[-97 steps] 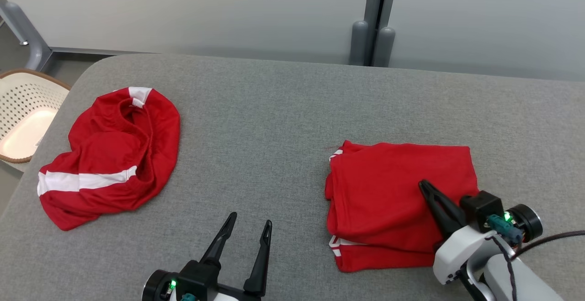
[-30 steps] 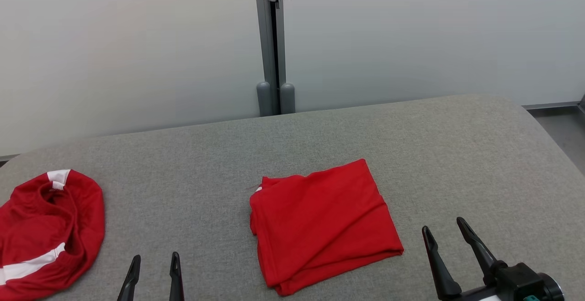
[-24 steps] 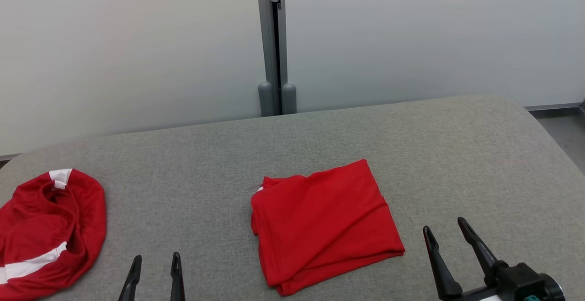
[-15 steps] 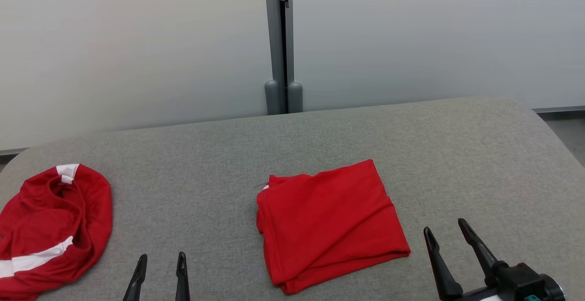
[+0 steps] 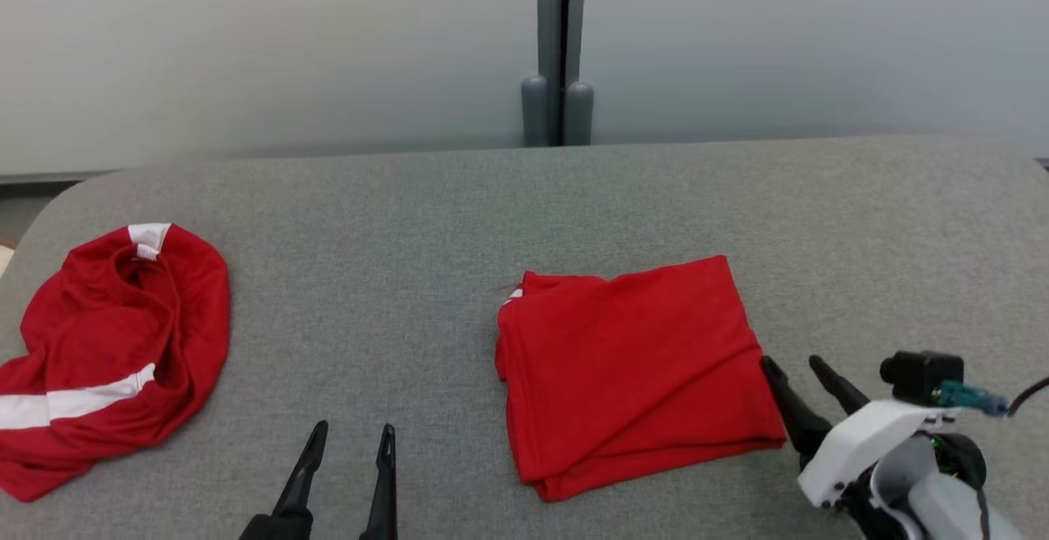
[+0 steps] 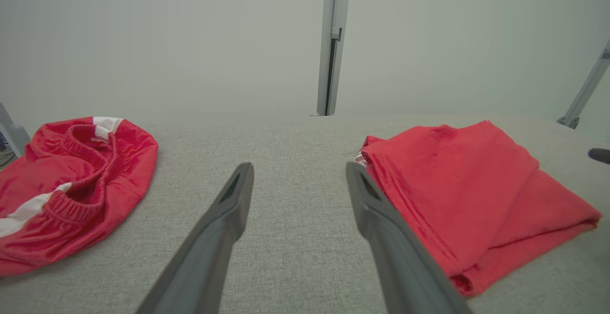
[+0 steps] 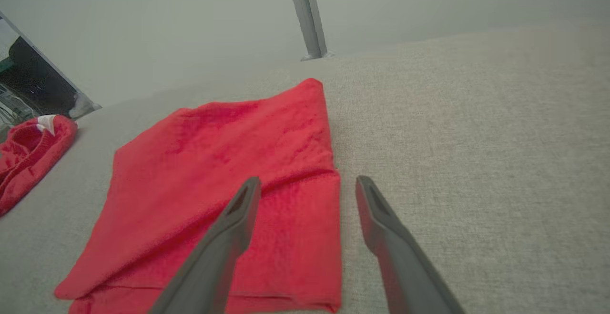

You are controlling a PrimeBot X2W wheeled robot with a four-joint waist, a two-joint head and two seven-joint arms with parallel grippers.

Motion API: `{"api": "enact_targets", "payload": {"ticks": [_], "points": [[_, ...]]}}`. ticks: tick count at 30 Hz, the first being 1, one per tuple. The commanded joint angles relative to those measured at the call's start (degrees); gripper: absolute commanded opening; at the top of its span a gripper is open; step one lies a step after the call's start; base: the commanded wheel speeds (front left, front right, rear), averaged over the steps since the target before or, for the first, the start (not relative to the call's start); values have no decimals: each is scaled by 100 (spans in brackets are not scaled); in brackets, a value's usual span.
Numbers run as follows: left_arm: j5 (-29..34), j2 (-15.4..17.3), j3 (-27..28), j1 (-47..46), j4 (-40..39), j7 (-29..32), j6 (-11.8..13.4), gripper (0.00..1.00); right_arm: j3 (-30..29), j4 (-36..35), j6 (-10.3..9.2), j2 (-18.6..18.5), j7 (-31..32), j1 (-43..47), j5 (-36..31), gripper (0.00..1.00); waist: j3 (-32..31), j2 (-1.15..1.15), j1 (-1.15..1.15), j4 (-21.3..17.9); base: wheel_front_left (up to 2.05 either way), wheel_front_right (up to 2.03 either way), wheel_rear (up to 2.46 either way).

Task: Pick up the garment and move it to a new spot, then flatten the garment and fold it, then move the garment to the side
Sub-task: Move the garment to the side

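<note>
Lying crumpled at the counter's (image 5: 426,196) left end is a red garment with white stripes (image 5: 115,343), well apart from the left gripper (image 5: 354,428), whose fingers stand wide and empty. Right of them lies the folded red garment (image 5: 631,368), its thick folded edge toward the robot. The right gripper (image 5: 791,361), fingers likewise spread and empty, sits just beside its right edge, so that arm looks better placed to slide it aside. No writing is legible.
</note>
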Motion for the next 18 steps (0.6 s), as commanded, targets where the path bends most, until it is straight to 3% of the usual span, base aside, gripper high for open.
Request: {"api": "enact_targets", "payload": {"ticks": [1,4,9,11,12,14,18], "points": [[29,18,-54,-208,21,2,-27,100,71,68,-2,-180,271,-229,586,100,299,0,0,209,0,0,0],[-11,22,-137,-315,63,1,-15,100,233,84,-1,-468,841,-479,1614,100,467,0,0,343,0,0,0],[-64,20,-192,-483,92,1,31,100,410,14,-1,-857,1471,-579,2666,100,638,0,0,491,0,0,0],[-84,19,-199,-527,82,1,44,100,464,-72,-1,-979,1736,-529,3157,50,717,0,0,518,0,0,0],[-85,19,-200,-551,76,1,43,100,502,-125,-1,-1015,1811,-519,3273,37,744,0,0,521,0,0,0],[-85,19,-196,-578,69,1,37,100,569,-260,-1,-1092,1887,-530,3464,0,802,0,0,516,0,0,0],[-34,19,-148,-690,46,1,-11,100,716,-556,-1,-1378,1653,-741,3439,0,964,0,0,454,0,0,0]]}}
